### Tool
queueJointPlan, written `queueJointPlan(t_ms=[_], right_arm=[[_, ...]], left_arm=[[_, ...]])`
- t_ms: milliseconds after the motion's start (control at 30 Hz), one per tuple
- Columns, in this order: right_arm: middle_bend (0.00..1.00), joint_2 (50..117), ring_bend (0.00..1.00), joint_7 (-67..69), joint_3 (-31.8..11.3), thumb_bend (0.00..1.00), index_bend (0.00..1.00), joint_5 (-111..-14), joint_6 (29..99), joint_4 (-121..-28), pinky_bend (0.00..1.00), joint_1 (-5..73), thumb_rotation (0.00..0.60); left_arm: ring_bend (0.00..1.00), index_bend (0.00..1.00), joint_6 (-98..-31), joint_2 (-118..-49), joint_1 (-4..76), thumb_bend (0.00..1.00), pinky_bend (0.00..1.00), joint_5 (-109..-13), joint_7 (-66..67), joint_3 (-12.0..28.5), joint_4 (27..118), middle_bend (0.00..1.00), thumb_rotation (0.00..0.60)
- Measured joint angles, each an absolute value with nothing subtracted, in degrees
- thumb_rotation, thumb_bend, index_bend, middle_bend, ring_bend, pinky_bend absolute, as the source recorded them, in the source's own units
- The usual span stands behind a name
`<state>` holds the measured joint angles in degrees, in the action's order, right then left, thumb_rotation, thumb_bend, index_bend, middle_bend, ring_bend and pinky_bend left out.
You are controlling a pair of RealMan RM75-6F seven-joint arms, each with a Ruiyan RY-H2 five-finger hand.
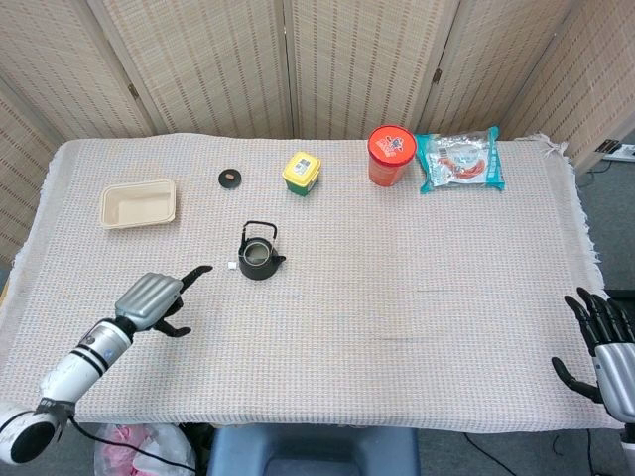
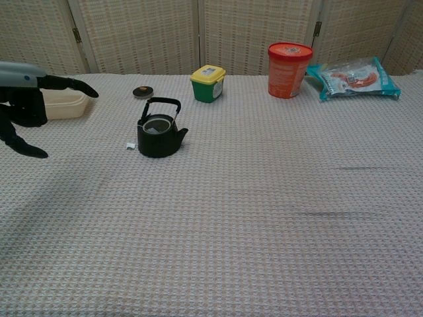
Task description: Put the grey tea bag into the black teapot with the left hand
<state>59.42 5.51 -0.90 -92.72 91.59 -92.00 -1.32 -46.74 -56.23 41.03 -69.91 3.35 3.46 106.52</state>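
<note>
Left hand (image 1: 151, 299): fingers spread, holding nothing, well left of teapot.
Right hand (image 1: 607, 349): fingers apart, empty, at table's (image 1: 417, 297) edge.
Black teapot (image 1: 258, 253): upright, lidless.
Tea bag: grey contents inside teapot; small white tag (image 2: 131, 146) just beside it.

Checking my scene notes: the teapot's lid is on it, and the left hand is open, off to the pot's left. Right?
Not quite. The black teapot is uncovered: the chest view shows its open mouth, and a small lid lies apart behind it. The left hand is open, left of the pot.
</note>
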Motion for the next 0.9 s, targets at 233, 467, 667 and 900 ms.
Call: queueJointPlan(t_ms=[233, 467, 667, 900], right_arm=[[0.0, 58.8, 0.0, 8.2, -0.2, 0.23, 0.0, -94.1, 93.0, -91.1, 0.0, -1.9, 0.6], [0.0, 58.9, 0.0, 8.0, -0.1, 0.24, 0.0, -94.2, 93.2, -90.4, 0.0, -2.1, 0.6], [0.0, 59.7, 0.0, 4.5, -0.6, 0.23, 0.0, -92.7, 92.5, -91.1, 0.0, -2.0, 0.6], [0.0, 60.0, 0.0, 3.8, 0.1, 0.24, 0.0, -94.0, 93.1, -91.5, 0.0, -2.4, 0.6]], left_arm=[[0.18, 0.0, -60.2, -51.6, 31.5, 0.23, 0.5, -77.7, 5.5, -0.5, 111.3, 0.2, 0.6], [0.0, 0.0, -78.4, -52.1, 16.0, 0.23, 0.22, -81.9, 8.2, -5.1, 108.3, 0.0, 0.6], [0.0, 0.0, -94.7, -62.0, 6.4, 0.23, 0.18, -88.5, 7.6, -6.4, 93.2, 0.0, 0.6], [0.0, 0.0, -102.8, -68.8, 0.2, 0.23, 0.17, -96.4, 8.3, -7.3, 85.2, 0.0, 0.6]])
